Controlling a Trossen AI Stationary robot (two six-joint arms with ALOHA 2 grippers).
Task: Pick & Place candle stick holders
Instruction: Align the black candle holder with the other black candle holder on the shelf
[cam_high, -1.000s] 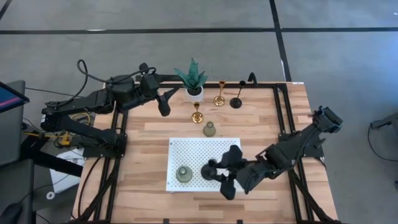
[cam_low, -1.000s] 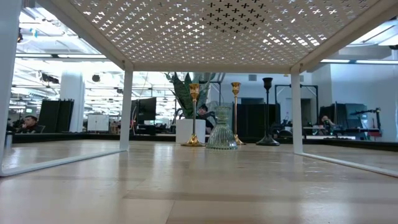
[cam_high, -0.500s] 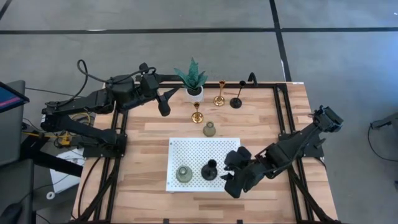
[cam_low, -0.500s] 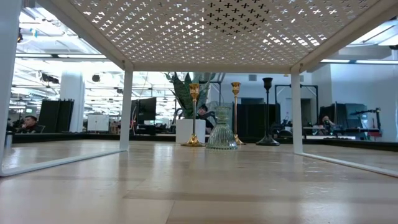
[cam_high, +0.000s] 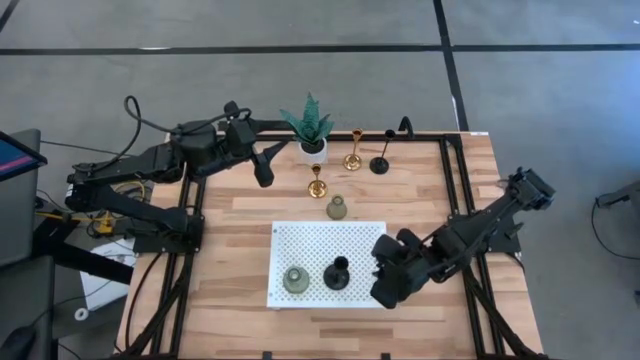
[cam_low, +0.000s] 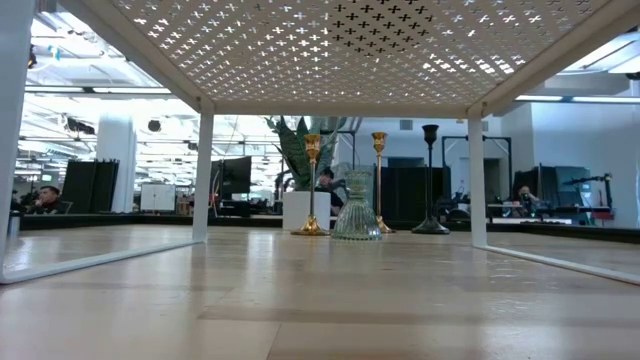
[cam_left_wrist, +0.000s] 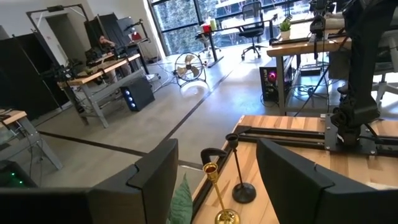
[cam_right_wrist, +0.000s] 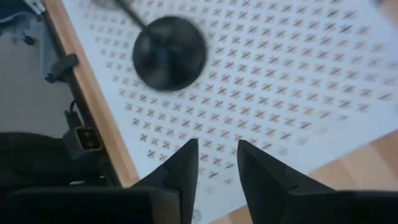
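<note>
A white perforated platform stands on the table's near middle. On it stand a squat grey-green candle stick holder and a black one on its round base. My right gripper hovers at the platform's right edge, tipped down and narrowly open, with nothing between its fingers. Farther back on the table stand two gold holders, a grey-green one and a black one. My left gripper waits open at the far left.
A green spiky plant in a white pot stands at the far edge beside the gold holders. Black frame rails run along the table's left and right sides. The low view looks under the platform at the far holders.
My right gripper has drawn back from the black holder toward the table's right edge and tipped farther down, and its fingers have come closer together. The black holder stands on the platform where it was.
</note>
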